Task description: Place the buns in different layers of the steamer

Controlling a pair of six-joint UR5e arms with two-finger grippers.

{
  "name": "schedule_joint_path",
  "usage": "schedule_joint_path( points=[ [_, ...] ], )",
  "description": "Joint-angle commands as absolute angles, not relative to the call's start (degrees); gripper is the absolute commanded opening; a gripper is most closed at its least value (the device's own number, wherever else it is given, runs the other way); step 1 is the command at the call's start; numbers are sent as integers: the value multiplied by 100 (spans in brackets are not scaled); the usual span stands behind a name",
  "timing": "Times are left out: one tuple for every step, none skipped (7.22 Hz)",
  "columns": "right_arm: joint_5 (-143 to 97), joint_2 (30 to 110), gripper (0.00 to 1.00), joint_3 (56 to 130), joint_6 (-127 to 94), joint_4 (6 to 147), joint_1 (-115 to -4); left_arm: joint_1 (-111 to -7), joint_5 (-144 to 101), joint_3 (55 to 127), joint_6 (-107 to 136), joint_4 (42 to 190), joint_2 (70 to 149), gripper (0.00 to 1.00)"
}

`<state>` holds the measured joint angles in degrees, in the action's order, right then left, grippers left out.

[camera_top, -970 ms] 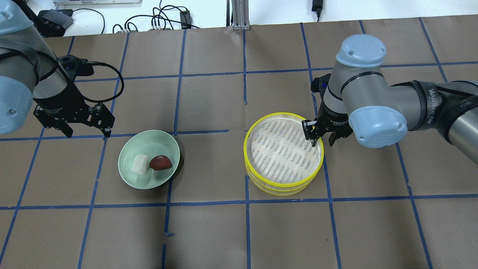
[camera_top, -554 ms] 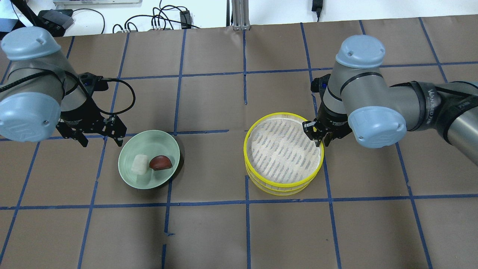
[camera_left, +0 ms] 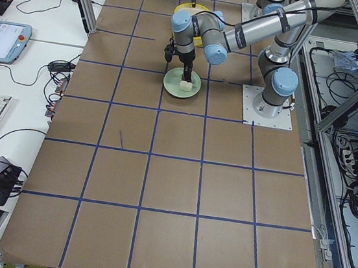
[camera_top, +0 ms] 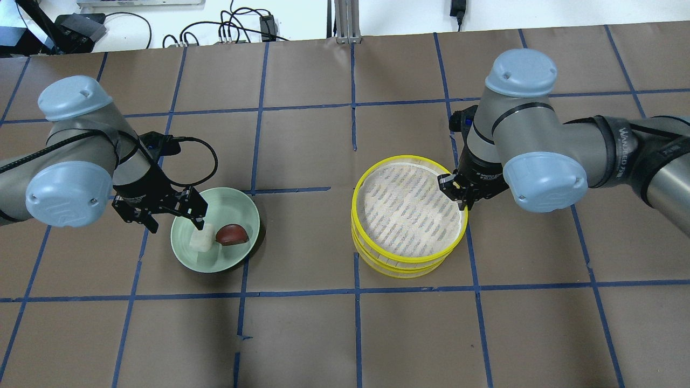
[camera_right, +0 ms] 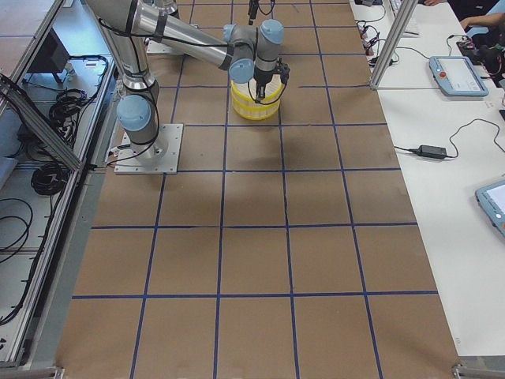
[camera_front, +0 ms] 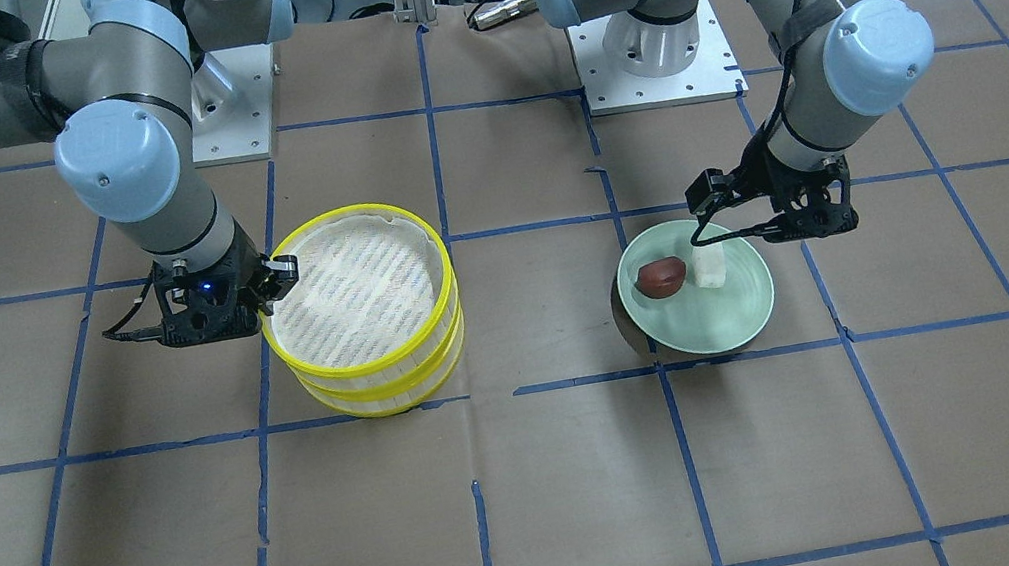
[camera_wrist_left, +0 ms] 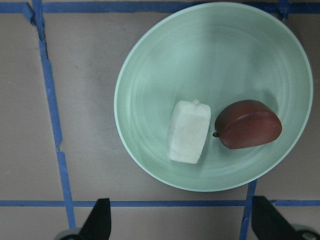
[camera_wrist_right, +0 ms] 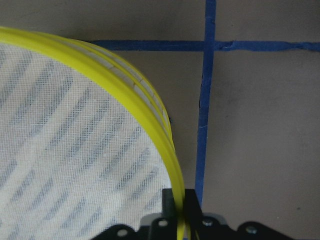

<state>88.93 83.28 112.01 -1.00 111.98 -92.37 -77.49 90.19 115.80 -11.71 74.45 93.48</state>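
The white blocky bun [camera_top: 200, 237] and the glossy reddish-brown bun [camera_top: 232, 235] lie side by side in a pale green plate [camera_top: 237, 202]. My left gripper [camera_top: 176, 217] is open well above the plate's left rim, both fingers still high above the white bun. The left wrist view shows the white bun [camera_wrist_left: 189, 131] and the brown bun [camera_wrist_left: 248, 124] ahead of the open fingertips [camera_wrist_left: 98, 220]. Two yellow-rimmed steamer layers are stacked. My right gripper [camera_top: 462, 198] is shut on the top layer's [camera_top: 404, 210] right rim [camera_wrist_right: 172, 165], which sits slightly off the lower layer [camera_top: 399, 268].
The table is brown paper with a blue tape grid [camera_top: 353, 291]. Cables and a metal post [camera_top: 345, 21] lie beyond the far edge. In the front-facing view the plate [camera_front: 733, 318] and the steamer stack [camera_front: 380, 394] stand about one grid square apart.
My left arm has swung right and come over the plate's left rim. My right gripper has shut on the top layer's rim, and that layer has shifted slightly off the lower one.
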Motion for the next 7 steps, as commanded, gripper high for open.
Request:
schedule_joint_path(
  points=[
    [8938,8489,8,11005,-44,11119,-9194,-7805,8965,11698,-1213,7096,9544,98],
    [8938,8612,8,10778,-35,10866,-9141,-7805,9026,11672,-1265,6893,9649,98],
    [8956,8709,8,10584,43,10620,-9062,-7796,9035,11707,-1257,6751,9720,98],
    [9026,8823,8,10399,174,10269,-8740,-7796,9209,11707,-1266,6672,9877,97],
    [9139,9007,8,10267,498,9987,-8336,-7796,9463,11707,-1248,6662,9948,94],
    [9141,9104,8,10048,684,9723,-7845,-7796,9466,11716,-1239,6671,9958,94],
    [9158,9105,8,9741,868,9320,-7492,-7796,9431,11716,-1231,6671,9975,94]
  ],
)
